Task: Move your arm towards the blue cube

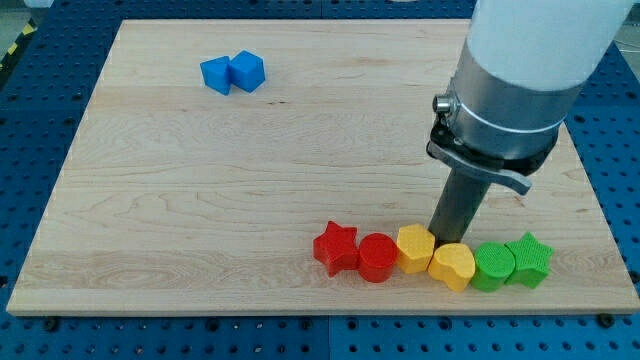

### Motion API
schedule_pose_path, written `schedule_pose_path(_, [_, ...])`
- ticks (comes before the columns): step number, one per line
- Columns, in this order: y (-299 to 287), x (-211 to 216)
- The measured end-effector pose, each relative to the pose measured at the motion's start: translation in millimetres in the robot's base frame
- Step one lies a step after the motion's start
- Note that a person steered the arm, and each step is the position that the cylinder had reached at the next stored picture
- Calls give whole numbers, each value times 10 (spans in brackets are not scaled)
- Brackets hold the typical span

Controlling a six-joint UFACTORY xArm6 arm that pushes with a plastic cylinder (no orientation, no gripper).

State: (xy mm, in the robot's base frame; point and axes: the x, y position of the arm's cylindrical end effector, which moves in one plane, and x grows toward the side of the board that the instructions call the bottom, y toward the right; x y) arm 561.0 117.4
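The blue cube sits near the view's top left, touching a second blue block on its left. My dark rod comes down at the view's right, and my tip rests just above the row of blocks at the bottom, between the yellow block and the yellow heart. The tip is far to the right of and below the blue cube.
A row at the view's bottom right holds a red star, a red cylinder, the two yellow blocks, a green cylinder and a green star. The wooden board lies on a blue perforated table.
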Motion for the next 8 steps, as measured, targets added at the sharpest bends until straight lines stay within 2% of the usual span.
schedule_pose_path(2, [-221,-160])
schedule_pose_path(4, [-559,-137])
schedule_pose_path(5, [-559,-429])
schedule_pose_path(8, [-612,-2606])
